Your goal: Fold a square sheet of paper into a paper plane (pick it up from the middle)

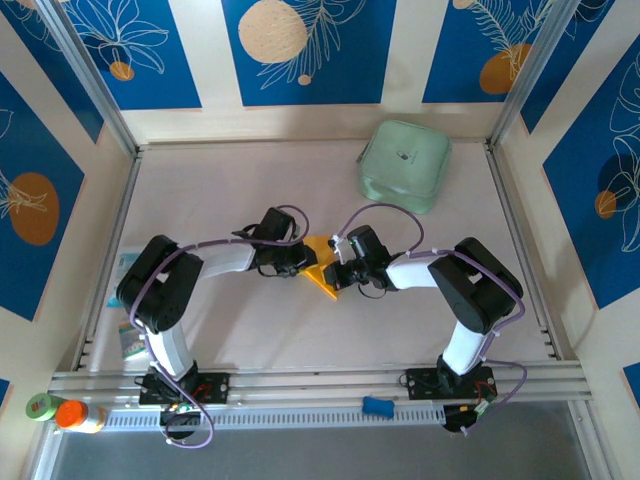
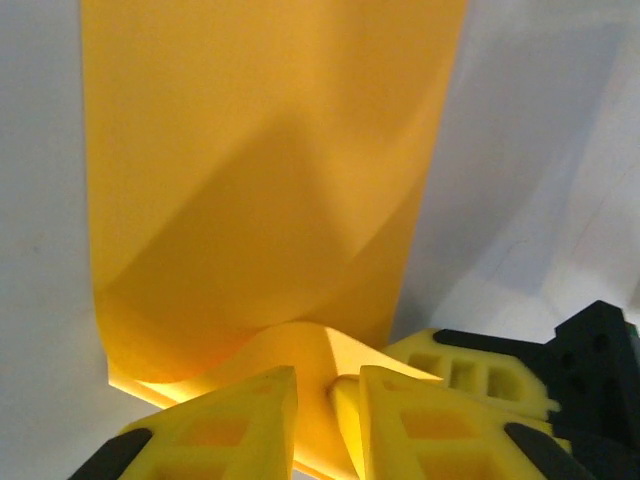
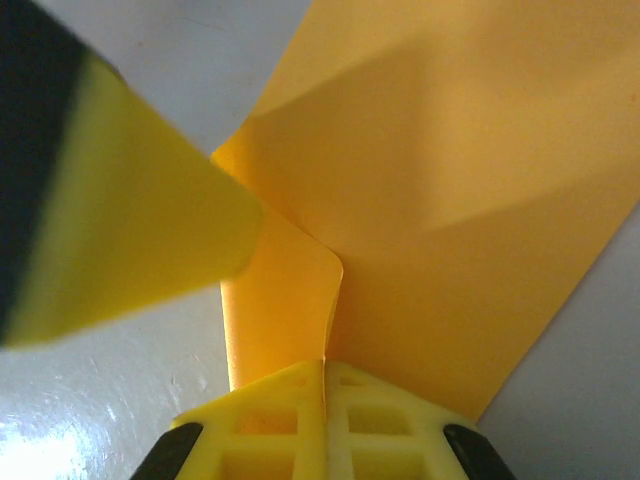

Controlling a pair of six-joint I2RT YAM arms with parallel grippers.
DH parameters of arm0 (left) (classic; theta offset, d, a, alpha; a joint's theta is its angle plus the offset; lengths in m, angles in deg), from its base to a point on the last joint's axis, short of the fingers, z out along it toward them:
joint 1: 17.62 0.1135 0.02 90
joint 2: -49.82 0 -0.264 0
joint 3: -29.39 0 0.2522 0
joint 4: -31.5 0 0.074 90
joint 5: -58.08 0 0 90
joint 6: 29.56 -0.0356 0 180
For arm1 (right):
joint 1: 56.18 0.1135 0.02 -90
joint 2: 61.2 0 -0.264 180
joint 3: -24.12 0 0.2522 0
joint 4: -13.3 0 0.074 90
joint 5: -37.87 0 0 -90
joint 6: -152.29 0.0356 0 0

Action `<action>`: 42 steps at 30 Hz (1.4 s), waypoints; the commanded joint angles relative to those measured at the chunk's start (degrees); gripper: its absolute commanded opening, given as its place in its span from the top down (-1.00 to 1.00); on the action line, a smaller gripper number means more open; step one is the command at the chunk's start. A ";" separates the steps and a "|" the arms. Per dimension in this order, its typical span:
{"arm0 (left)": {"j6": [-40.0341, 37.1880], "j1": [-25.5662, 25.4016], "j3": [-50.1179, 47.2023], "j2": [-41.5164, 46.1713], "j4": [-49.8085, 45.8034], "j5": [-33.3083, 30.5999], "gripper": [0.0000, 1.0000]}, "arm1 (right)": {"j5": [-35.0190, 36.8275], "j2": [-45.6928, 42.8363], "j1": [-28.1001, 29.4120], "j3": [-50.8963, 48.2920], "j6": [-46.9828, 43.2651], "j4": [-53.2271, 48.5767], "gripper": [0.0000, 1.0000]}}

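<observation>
— Item one?
— Left gripper [image 1: 305,263], at table [image 1: 240,180] centre. Its fingers [image 2: 235,425] stand narrowly apart around a raised curl of the sheet; whether they pinch it, cannot tell.
— Item two?
— Orange-yellow sheet of paper [image 1: 325,285], partly folded, curled up between both grippers.
— Item three?
— Right gripper [image 1: 336,275], at the sheet's 3 o'clock, jaws pressed together on an upturned flap.
— Item four?
— Mint-green case [image 1: 405,165], at 1 o'clock, well apart.

Top external: fixed high above the near edge of the pale flat tabletop [image 1: 250,190], looking down, far enough to take it all in. Wrist views: aimed inward from opposite sides, extremely close. Shared by all three: thin orange-yellow square paper sheet [image 1: 322,278].
</observation>
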 commanded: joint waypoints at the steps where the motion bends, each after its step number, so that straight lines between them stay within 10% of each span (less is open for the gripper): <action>1: 5.81 -0.72 -2.11 0.56 9.86 2.70 0.55 | 0.09 1.68 -0.17 0.58 -0.49 -3.12 0.97; 42: 3.71 -2.09 -3.83 -2.70 5.96 -1.18 0.57 | 0.31 2.57 -0.27 1.28 -0.29 -4.07 0.97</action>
